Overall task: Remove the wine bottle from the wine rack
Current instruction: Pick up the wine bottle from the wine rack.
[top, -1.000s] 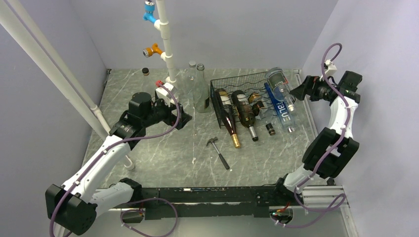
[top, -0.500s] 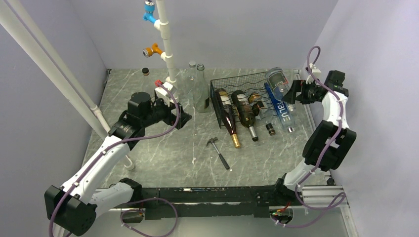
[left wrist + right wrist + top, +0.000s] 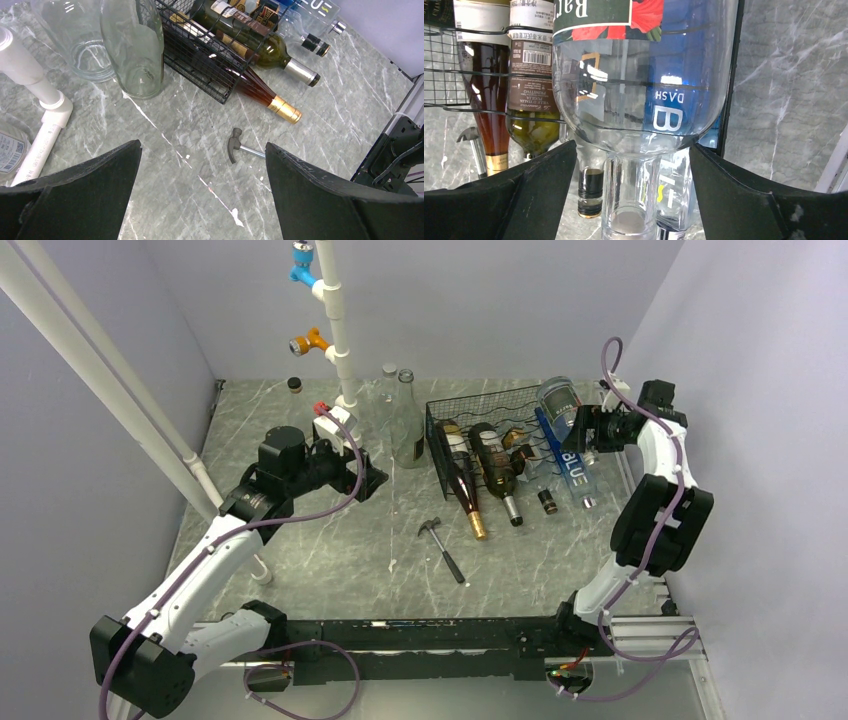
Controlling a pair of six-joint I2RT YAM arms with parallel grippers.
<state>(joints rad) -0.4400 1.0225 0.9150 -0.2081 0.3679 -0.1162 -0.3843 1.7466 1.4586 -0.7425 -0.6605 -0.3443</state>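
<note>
The right claw point(image 3: 583, 430) was around the wine bottle point(image 3: 556, 403) on the wine rack point(image 3: 432, 435).

Close by, a small hammer point(image 3: 441, 549) lay on the gray tabletop point(image 3: 330, 540). The left claw point(image 3: 202, 144) hung over the tabletop with its fingers wide apart and nothing between them. Past the hammer sat the black wire rack, with two dark bottles point(image 3: 495, 460) lying in it, necks sticking out the near side. On the rack's right side the wine bottle, clear glass with a red flower label, lay tilted on top of a blue bottle point(image 3: 572, 460). The right claw had one finger point(image 3: 539, 190) on each side of it, very near the glass. I could not tell if they squeezed it. Farther back, two empty glass bottles point(image 3: 408, 425) stood up just beside the rack.
</note>
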